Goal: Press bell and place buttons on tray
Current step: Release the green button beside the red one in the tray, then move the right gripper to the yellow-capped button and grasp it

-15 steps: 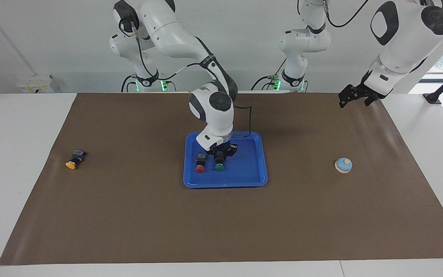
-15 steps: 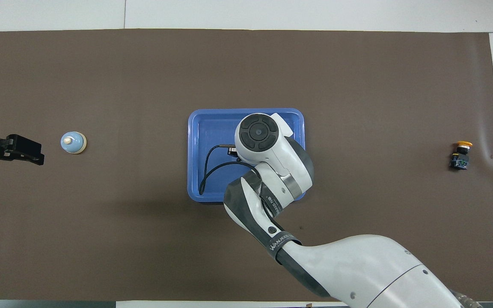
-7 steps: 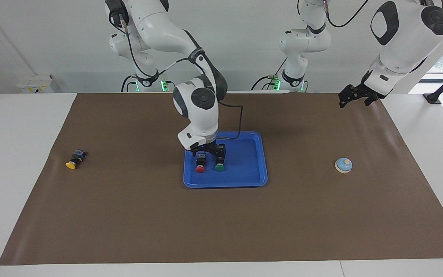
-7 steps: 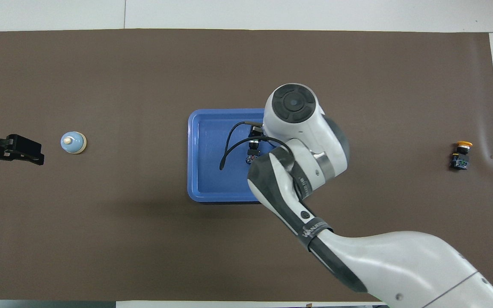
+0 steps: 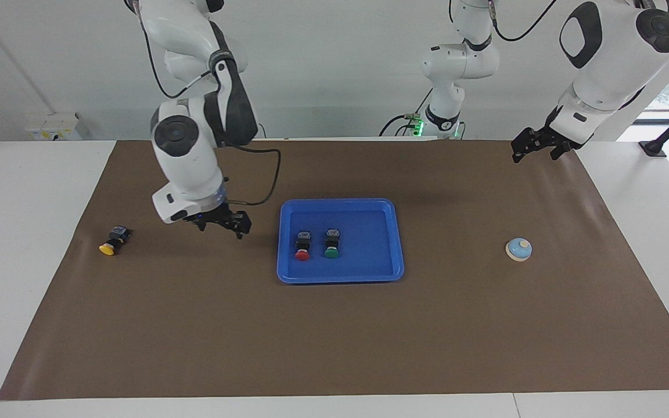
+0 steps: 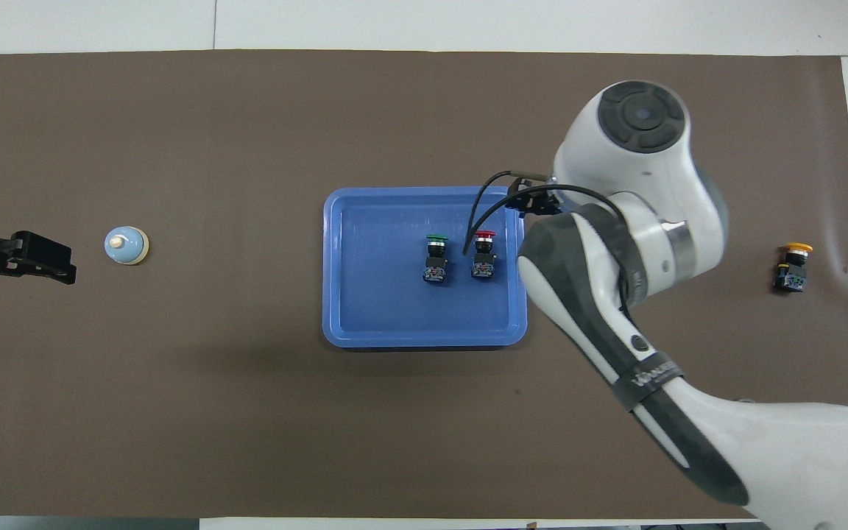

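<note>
1. Facing view: right gripper hangs over the mat between the tray and the yellow button, jaws spread, holding nothing.
2. Facing view: red button and green button lie side by side in the tray, caps pointing away from the robots. The yellow button lies on the mat toward the right arm's end, well apart from the tray.
3. Facing view: left gripper waits raised at its own end, jaws open and empty. The bell sits on the mat at that end.
4. Overhead view: tray holds green and red. Yellow lies on its side, cap away from the robots; bell is just beside the left gripper.
5. Judgement: yellow looks light, rigid, likely to roll on its round cap. Best hold is across the flat-sided black body, not the smooth cap.
</note>
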{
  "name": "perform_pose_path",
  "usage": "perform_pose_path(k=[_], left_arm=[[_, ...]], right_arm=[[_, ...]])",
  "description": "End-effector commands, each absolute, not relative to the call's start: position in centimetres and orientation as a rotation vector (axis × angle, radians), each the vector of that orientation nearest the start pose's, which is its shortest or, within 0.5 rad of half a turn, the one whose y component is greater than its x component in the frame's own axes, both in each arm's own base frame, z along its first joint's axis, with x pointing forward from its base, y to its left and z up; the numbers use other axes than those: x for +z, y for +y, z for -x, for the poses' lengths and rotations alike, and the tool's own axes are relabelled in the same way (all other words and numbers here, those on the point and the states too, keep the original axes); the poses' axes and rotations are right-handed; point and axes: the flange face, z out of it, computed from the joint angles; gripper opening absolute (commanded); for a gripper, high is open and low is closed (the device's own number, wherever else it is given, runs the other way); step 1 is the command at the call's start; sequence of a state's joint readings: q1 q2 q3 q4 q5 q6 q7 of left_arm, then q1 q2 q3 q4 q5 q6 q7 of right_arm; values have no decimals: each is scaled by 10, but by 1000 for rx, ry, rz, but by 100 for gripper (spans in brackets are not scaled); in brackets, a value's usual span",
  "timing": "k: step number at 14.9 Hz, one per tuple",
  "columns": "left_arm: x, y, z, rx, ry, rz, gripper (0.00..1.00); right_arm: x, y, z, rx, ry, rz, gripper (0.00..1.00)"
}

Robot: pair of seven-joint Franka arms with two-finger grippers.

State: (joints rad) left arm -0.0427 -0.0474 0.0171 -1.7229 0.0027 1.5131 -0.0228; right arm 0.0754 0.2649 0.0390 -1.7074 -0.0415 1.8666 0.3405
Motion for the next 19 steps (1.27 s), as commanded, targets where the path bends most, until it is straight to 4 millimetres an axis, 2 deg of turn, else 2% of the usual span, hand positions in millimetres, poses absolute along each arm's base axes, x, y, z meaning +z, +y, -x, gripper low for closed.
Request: perform_pose_path(k=[1,3,6,7,9,10,12,16,19], left_arm=[[579,-12,-525,239,-10,3136,100],[579,-12,-525,236,-12,3136,100],[579,-12,-525,236,-12,3136,100],[579,-12,-525,236,-12,3136,100],[579,-12,-525,236,-12,3136,100],[579,-12,-525,236,-12,3136,100],[579,-12,-525,239,-12,3136,100],[579,-12,-525,236,-12,3136,100],[579,-12,-525,236,-12,3136,100]], right_arm=[[410,-14,-611,207,197,3193,100],[403,-74,-602,207,131,3202,100],[374,-152,-572,109,53,3198,100],[363,-175,-558,63,48,3202,100],[339,-202,-530,-1,32,3209,100],[331,-212,-521,-28,30,3212,100],[322,-218,-513,-44,24,3214,100],[317,-216,-511,-69,20,3216,100],[302,-211,-503,-109,18,3218,100]])
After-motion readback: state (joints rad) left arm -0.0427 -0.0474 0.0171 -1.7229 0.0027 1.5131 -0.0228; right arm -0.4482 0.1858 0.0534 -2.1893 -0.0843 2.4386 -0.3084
